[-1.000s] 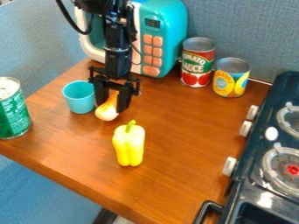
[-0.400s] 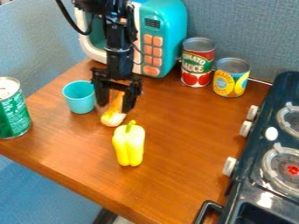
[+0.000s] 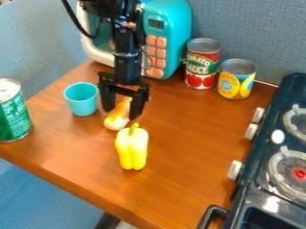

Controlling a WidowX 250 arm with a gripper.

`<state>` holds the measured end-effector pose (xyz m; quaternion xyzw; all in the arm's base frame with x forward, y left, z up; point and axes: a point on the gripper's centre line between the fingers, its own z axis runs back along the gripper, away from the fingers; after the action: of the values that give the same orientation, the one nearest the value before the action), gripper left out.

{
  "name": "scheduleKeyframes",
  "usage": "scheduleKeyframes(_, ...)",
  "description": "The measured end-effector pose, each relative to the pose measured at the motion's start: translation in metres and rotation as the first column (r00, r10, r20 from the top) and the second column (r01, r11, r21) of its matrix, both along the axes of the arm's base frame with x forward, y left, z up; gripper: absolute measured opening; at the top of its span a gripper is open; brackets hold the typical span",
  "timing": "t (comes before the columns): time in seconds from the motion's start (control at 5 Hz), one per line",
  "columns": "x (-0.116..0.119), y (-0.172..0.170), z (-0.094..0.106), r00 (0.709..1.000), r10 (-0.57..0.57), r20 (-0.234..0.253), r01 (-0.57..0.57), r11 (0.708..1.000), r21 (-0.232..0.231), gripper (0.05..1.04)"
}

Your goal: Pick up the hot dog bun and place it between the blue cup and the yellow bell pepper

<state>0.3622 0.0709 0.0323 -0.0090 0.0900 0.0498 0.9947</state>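
Observation:
The black gripper [image 3: 124,111] hangs at the left middle of the wooden table, its fingers apart on either side of a yellow-orange, bulb-shaped toy [image 3: 117,117]. The toy's narrow end points up between the fingers, nearer the right one, and its pale round end is low on the left. A gap shows between the toy and the left finger. Just in front stands a yellow bell pepper [image 3: 132,148], upright with a green stem. To the gripper's left is a turquoise cup [image 3: 81,100].
A green can [image 3: 13,114] stands at the table's left edge. Behind the arm is a teal toy microwave [image 3: 170,31]. Right of it are a tomato sauce can [image 3: 202,67] and a yellow can [image 3: 236,82]. A dark toy stove [image 3: 263,179] borders the right side.
The gripper has moved a little right and toward the camera, and its fingers stand wider apart. The bulb-shaped toy has shifted slightly right and forward with it. The pepper has stayed put.

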Motion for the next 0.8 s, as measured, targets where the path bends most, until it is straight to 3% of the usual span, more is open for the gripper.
scheduleKeyframes(0.4,-0.004,-0.035,0.083,0.982,-0.066,0.175,0.049,0.994,0.102,1.001)
scheduleKeyframes(0.6,-0.021,-0.047,0.105,0.981,-0.100,0.165,0.086,0.992,0.093,1.001)
scheduleKeyframes(0.8,-0.042,-0.055,0.105,0.983,-0.166,0.079,0.163,0.986,0.036,1.001)
